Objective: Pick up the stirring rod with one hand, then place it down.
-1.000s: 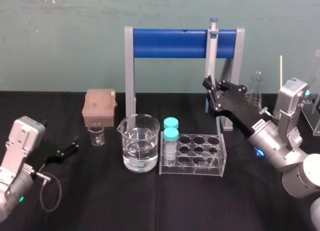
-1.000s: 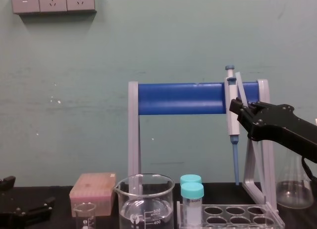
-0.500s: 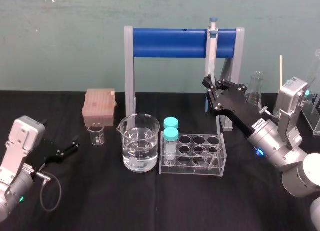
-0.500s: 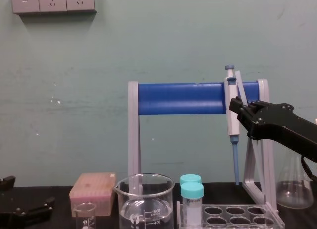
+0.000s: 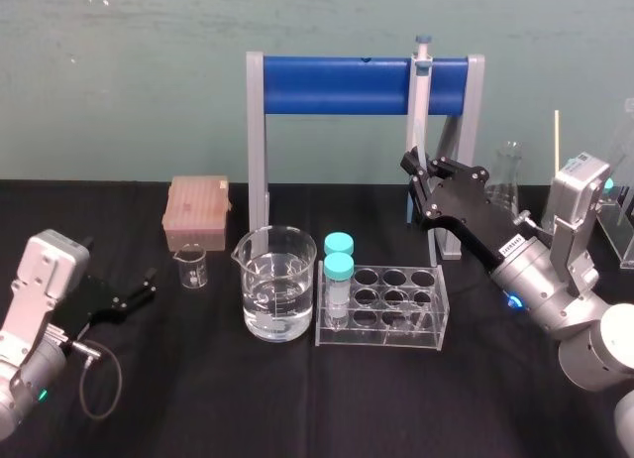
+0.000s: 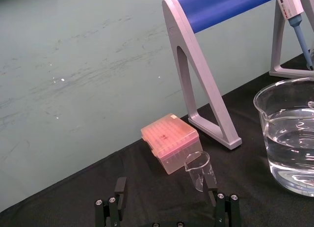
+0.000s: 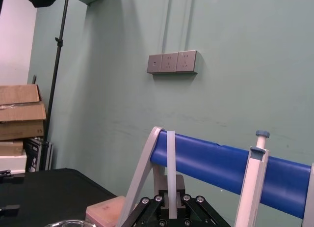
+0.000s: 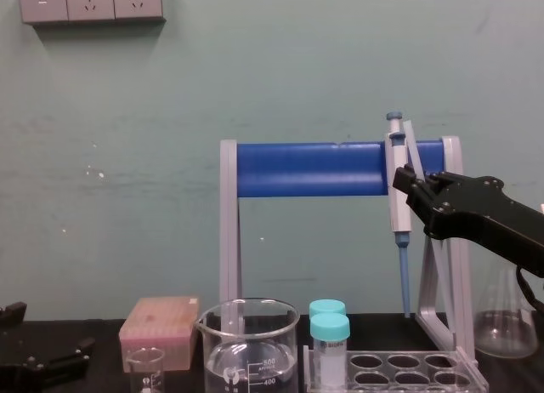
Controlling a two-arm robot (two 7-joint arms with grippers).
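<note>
Stirring rod (image 7: 170, 168) shows in the right wrist view as a pale upright strip clenched between the two fingers of the right gripper (image 7: 171, 203). It rises past the fingertips in front of the blue bar of the pipette stand (image 7: 221, 163).

In the head view the right gripper (image 5: 424, 185) hangs above the black table (image 5: 198, 379) at 2 o'clock from the test-tube rack (image 5: 381, 324), just before the hanging pipette (image 5: 419, 101). The rod is hard to make out there. The left gripper (image 5: 139, 291) sits low at 9 o'clock from the large beaker (image 5: 278, 285), well apart from it.

In the chest view the rod (image 8: 412, 146) leans through the right gripper (image 8: 410, 185), its upper end tipped toward 11 o'clock beside the pipette's head.

In the left wrist view the left gripper (image 6: 166, 195) has its fingers spread wide, grasping nothing, with the small beaker (image 6: 198, 170) and the pink tip box (image 6: 170, 141) ahead of it.
</note>
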